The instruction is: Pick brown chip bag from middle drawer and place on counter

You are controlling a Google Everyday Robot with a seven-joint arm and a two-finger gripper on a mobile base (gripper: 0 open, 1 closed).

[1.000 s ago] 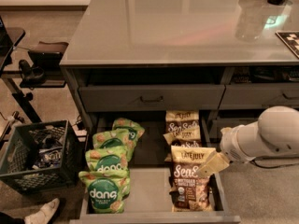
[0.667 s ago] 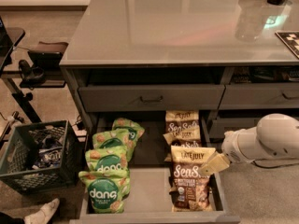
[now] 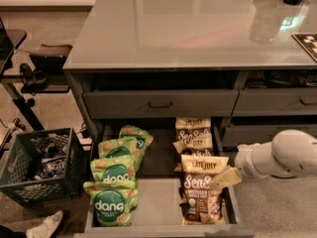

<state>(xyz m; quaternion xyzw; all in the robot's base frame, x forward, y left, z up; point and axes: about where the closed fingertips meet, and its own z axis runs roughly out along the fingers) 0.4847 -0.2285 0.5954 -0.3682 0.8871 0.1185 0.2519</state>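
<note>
The middle drawer is pulled open below the counter. A row of brown chip bags lies along its right side. The front brown chip bag has a cream "LATE JULY" band, and more of them lie behind it. My gripper reaches in from the right on a white arm. It sits at the upper right corner of the front brown bag but is still above it. The bag lies in the drawer.
Several green "dang" bags fill the drawer's left side. A shut drawer front is above, and narrower drawers are to the right. A black crate and a shoe are on the floor at left. A checkered tile lies on the counter's right edge.
The arm has sunk slightly. The gripper stays at the front brown bag's corner. The bags have not moved.
</note>
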